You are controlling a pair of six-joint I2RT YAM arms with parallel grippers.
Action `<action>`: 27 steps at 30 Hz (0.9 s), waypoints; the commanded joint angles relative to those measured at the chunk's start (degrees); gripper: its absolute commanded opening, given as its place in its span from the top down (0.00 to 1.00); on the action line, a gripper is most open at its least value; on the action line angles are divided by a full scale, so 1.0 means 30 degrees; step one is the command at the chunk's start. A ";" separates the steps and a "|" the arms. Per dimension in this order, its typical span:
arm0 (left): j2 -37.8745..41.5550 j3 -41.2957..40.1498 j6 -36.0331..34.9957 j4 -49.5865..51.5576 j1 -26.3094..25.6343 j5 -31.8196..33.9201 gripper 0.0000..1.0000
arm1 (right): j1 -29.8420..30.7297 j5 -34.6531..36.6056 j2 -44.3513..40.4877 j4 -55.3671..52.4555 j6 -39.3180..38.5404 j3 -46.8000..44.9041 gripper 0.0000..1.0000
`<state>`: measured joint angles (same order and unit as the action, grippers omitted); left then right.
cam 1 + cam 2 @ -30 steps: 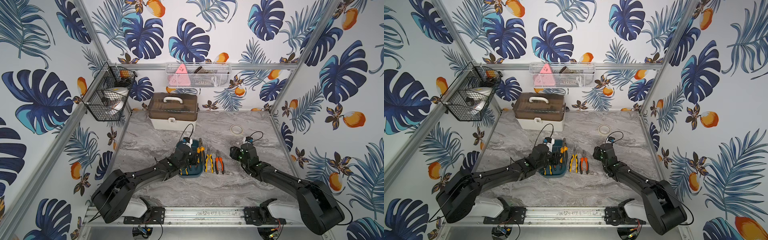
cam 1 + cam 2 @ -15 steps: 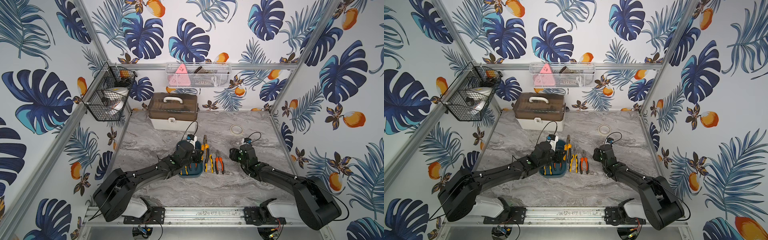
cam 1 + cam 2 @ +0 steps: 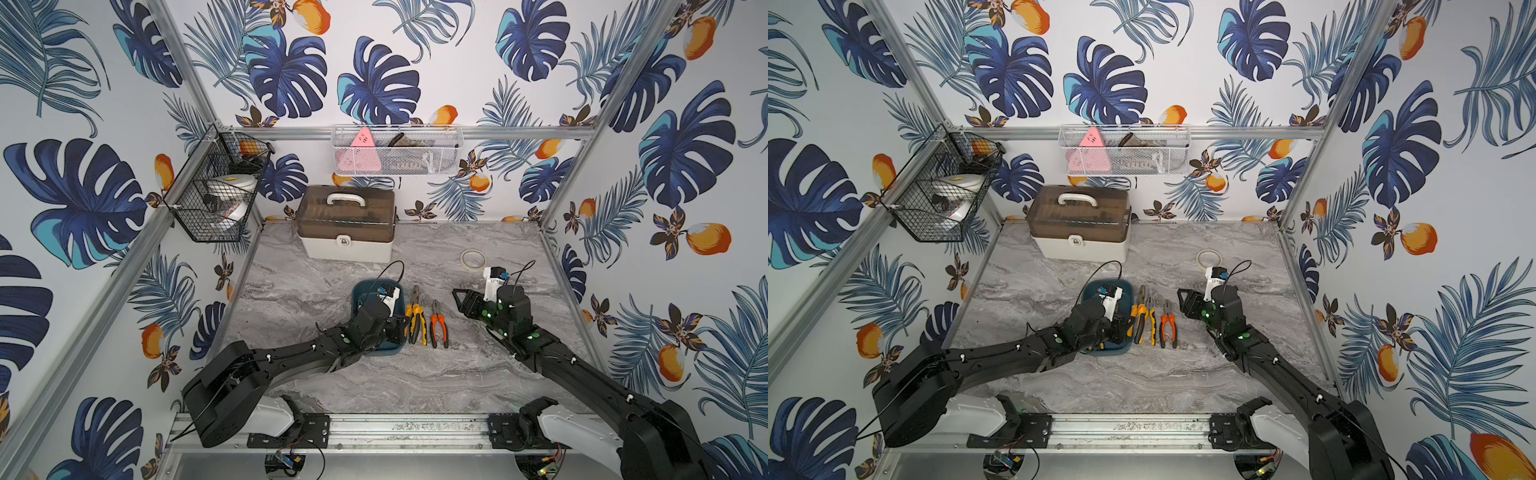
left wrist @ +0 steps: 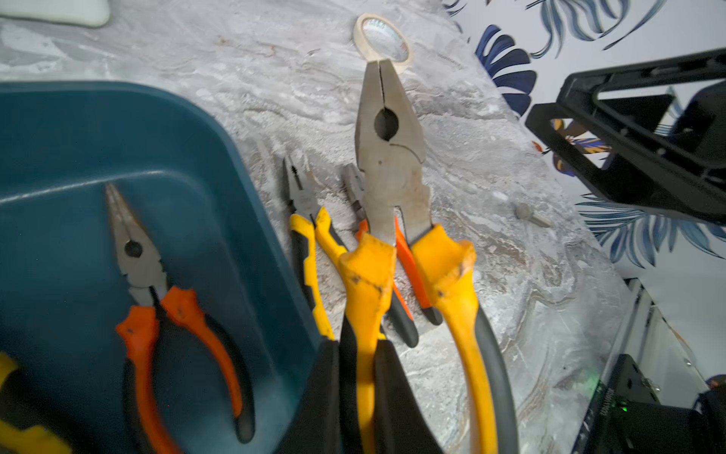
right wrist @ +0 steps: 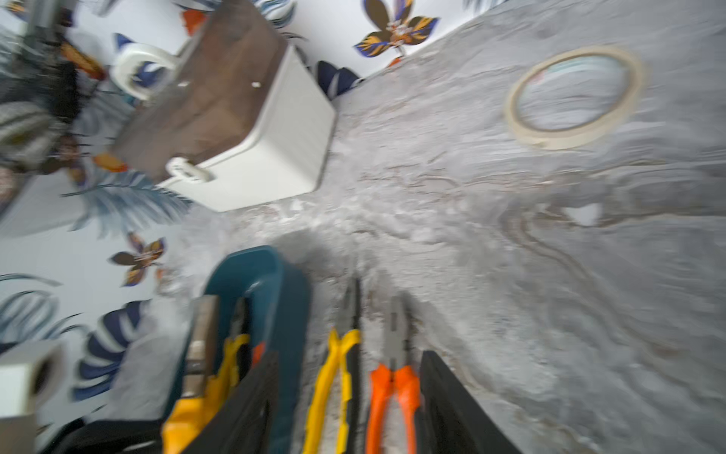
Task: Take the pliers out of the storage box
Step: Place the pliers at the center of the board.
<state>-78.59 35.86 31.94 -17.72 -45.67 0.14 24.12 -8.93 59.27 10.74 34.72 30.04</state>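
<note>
Wallpaper [image 3: 374, 83]: blue leaves, wire basket [image 3: 216, 187] at left | marble tabletop [image 3: 332, 382]: storage box [image 3: 361, 291] holds needle-nose pliers [image 4: 137, 251] | my left gripper [image 4: 363, 377] clamps yellow combination pliers [image 4: 389, 157] just right of the box | slim yellow pair [image 4: 304, 243] and orange pair [image 4: 408, 267] lie on the marble | my right gripper [image 3: 467, 305] gapes empty.

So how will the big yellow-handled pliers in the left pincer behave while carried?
Probably stiff and heavy for their size: the combination pliers have a thick metal head. The left pincer seems shut on one handle only, so the free handle may swing at the pivot. Head-heavy, they could tilt in the grip.
</note>
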 commanded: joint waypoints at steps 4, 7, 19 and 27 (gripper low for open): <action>-0.0737 -0.0463 -0.0609 -0.2716 -0.0298 -0.0958 1.00 | 0.1896 -0.2905 -0.1096 -0.0212 0.5641 -0.0371 0.36; -0.0862 -0.0091 -0.0511 -0.2363 -0.0315 -0.1204 1.00 | 0.3750 -0.2065 -0.0273 -0.0043 0.5526 -0.0167 0.36; -0.0096 -0.0453 -0.0852 -0.1947 -0.0354 -0.0084 1.00 | 0.6111 0.0750 0.3003 -0.0603 0.5271 0.1706 0.45; -0.0092 -0.0313 -0.0775 -0.1786 -0.0387 -0.0510 1.00 | 0.6402 0.0859 0.3616 0.0020 0.5797 0.1675 0.62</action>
<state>-79.37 35.16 29.98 -19.66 -46.72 -1.10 43.05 -7.38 69.73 8.51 50.59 35.24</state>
